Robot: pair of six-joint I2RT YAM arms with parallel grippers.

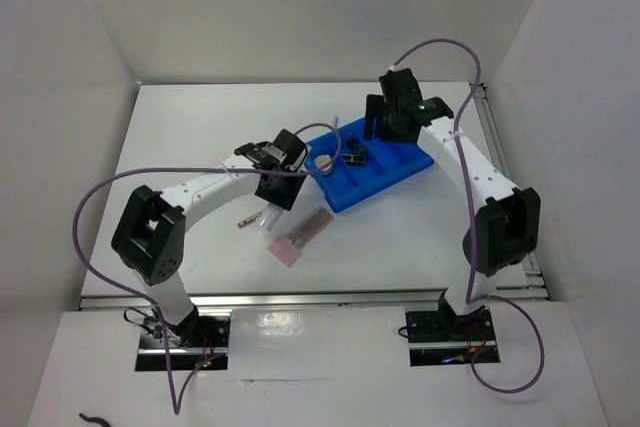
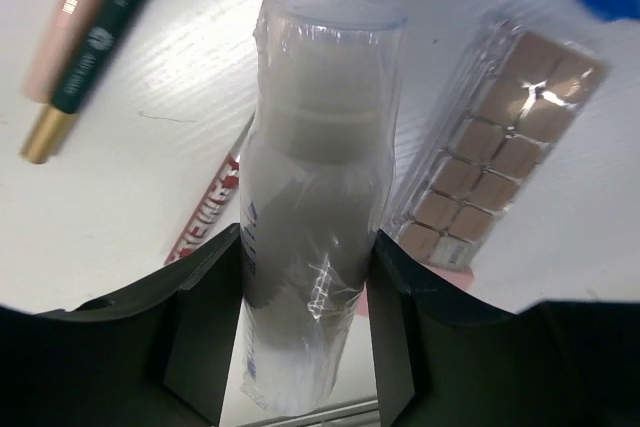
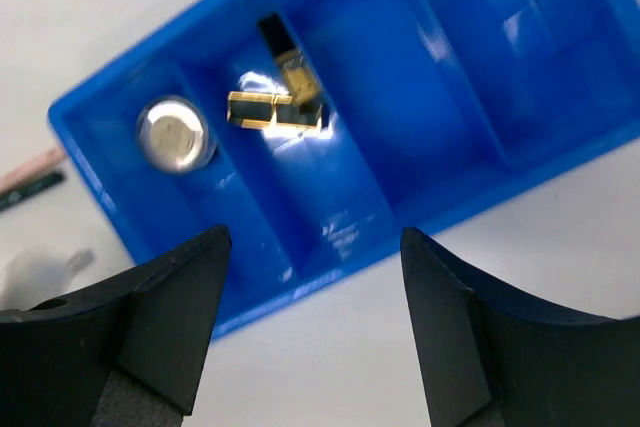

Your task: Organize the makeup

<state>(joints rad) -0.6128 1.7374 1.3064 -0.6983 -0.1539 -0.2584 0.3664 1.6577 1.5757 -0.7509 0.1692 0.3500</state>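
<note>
My left gripper (image 2: 308,239) is shut on the clear tube (image 2: 315,147), its black fingers (image 2: 210,317) pressing both sides of it. Beyond the tube lie a flat pink palette of tan squares (image 2: 500,147), a pink pencil (image 2: 75,17), a black pencil with a gold end (image 2: 95,57) and a red-and-white pencil (image 2: 212,202). From above, the left gripper (image 1: 275,190) sits left of the blue tray (image 1: 400,162), with the palette (image 1: 300,237) in front of it. My right gripper (image 3: 315,277) hangs open over the tray's near wall (image 3: 300,287). The tray holds a round compact (image 3: 173,134) and black-gold lipsticks (image 3: 275,107).
The tray (image 3: 420,67) has several compartments, the right-hand ones holding nothing. White walls close in the table on three sides. The right arm (image 1: 480,177) runs along the table's right side. A purple cable (image 1: 100,192) loops over the left arm.
</note>
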